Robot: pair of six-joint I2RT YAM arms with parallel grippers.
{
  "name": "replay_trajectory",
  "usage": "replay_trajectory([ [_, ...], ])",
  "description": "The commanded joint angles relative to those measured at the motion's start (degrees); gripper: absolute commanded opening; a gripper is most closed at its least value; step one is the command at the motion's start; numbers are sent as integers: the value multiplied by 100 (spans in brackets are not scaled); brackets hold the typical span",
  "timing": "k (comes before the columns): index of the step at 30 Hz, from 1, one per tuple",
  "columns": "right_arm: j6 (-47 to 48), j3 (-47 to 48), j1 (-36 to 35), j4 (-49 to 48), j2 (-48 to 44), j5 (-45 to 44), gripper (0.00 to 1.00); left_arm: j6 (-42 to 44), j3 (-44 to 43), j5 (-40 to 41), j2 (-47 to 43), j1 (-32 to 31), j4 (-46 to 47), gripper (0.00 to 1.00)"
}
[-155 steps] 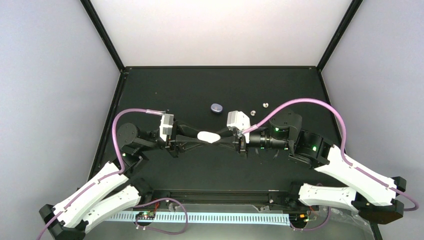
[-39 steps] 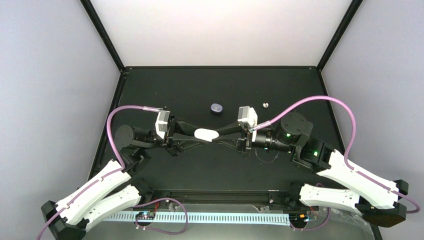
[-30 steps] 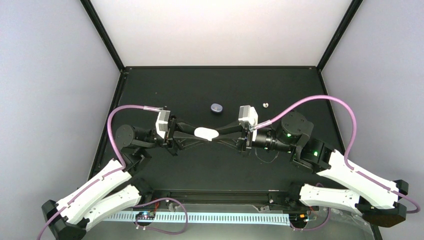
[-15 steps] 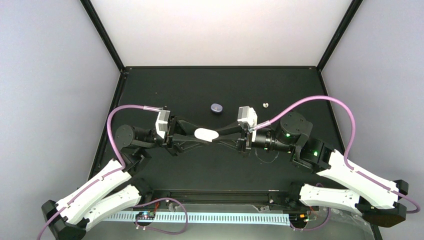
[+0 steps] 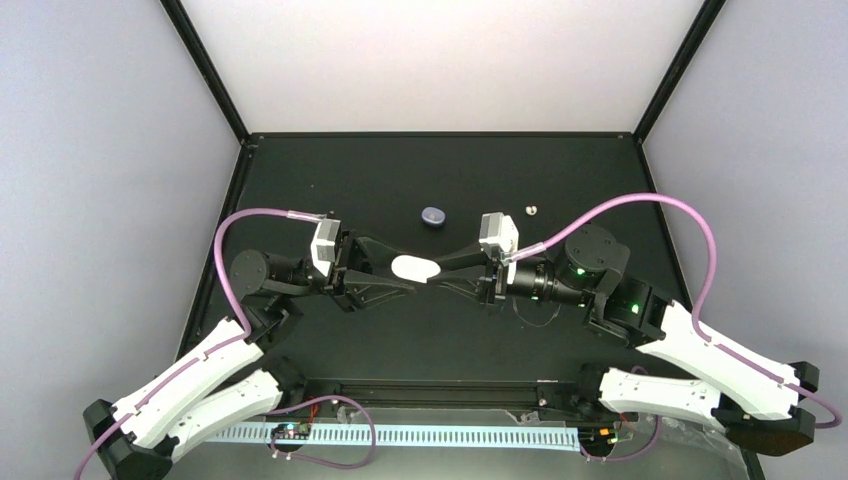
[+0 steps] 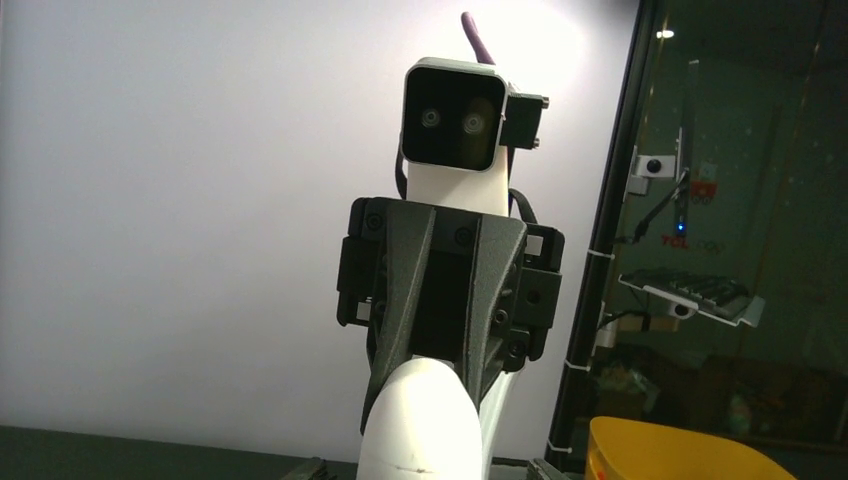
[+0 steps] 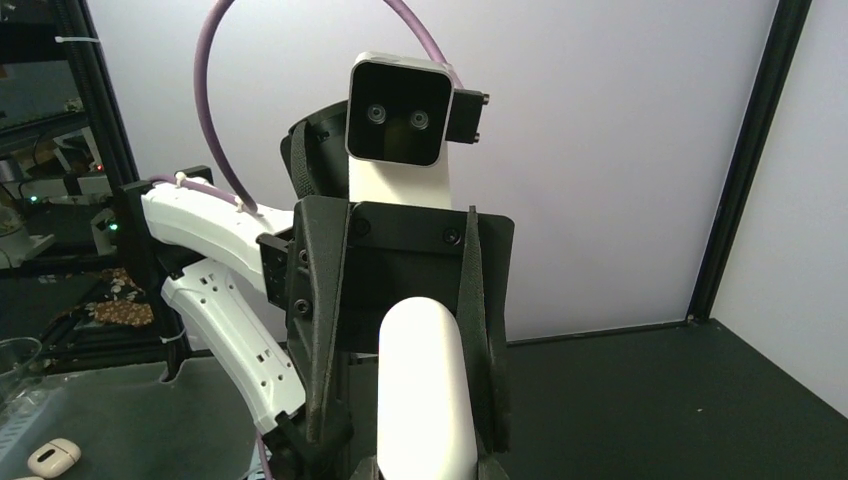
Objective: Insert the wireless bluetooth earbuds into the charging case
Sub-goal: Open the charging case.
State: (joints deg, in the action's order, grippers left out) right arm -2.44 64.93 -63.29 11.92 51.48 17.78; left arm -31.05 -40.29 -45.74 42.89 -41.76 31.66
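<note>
A closed white charging case (image 5: 412,268) hangs above the table between my two grippers. My right gripper (image 5: 430,270) is shut on its right end; its fingers pinch the case at the bottom of the right wrist view (image 7: 425,465). My left gripper (image 5: 403,272) is open, with its fingers spread on either side of the case's left end. One left finger stands clear of the case and the other lies close along it. One white earbud (image 5: 532,210) lies at the back of the table. The purple earbuds are out of view.
A small purple case (image 5: 433,215) lies closed on the black table (image 5: 560,170) behind the grippers. Black frame posts (image 5: 205,70) rise at the back corners. The right arm's purple cable (image 5: 640,200) arches over the right side.
My left gripper's fingers have spread apart and let go of the white case. The case and the right gripper have shifted very slightly to the right.
</note>
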Motion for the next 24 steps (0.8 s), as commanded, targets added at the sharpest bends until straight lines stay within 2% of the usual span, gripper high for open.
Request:
replay_trajectory([
  [1,102,-54,5,-225,-134,-118,1,-78,-187,-74,76,-44,148,51],
  [4,111,-35,1,-210,-115,-109,1,-98,-187,-84,96,-44,168,48],
  [10,117,-39,1,-193,-112,-108,1,-133,-224,-104,114,-43,232,33],
  [14,120,-41,1,-202,-108,-108,1,-161,-268,-85,123,-49,243,40],
  [24,121,-33,1,-188,-79,-86,1,-230,-299,-76,147,-45,303,42],
])
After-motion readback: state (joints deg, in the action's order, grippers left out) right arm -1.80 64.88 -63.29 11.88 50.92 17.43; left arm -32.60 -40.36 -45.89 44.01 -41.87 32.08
